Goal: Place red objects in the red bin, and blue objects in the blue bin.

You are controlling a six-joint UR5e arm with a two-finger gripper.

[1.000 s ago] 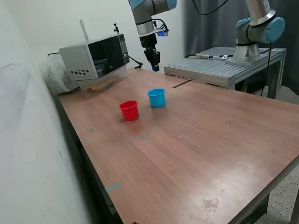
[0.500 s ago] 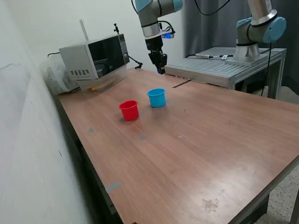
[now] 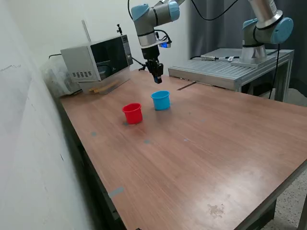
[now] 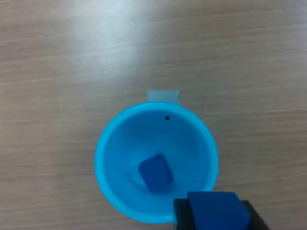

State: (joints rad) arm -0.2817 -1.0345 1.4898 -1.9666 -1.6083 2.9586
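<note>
The blue bin, a light blue cup [image 3: 161, 100], stands on the wooden table [image 3: 201, 153], with the red bin, a red cup [image 3: 133, 113], on its exterior-view left. My gripper [image 3: 157, 78] hangs just above and behind the blue cup. In the wrist view my gripper [image 4: 213, 219] is shut on a dark blue cube [image 4: 211, 205] over the rim of the blue cup [image 4: 110, 153]. A second dark blue cube [image 4: 155, 172] lies inside that cup. No red cubes are in view; the inside of the red cup is hidden.
A microwave [image 3: 96, 60] stands at the table's back on the exterior view's left. A metal stand [image 3: 225, 72] with a second arm [image 3: 261, 33] is at the back right. A wall runs along the left side.
My gripper has come down a little, and now hangs over the blue cup. The cups have not moved.
</note>
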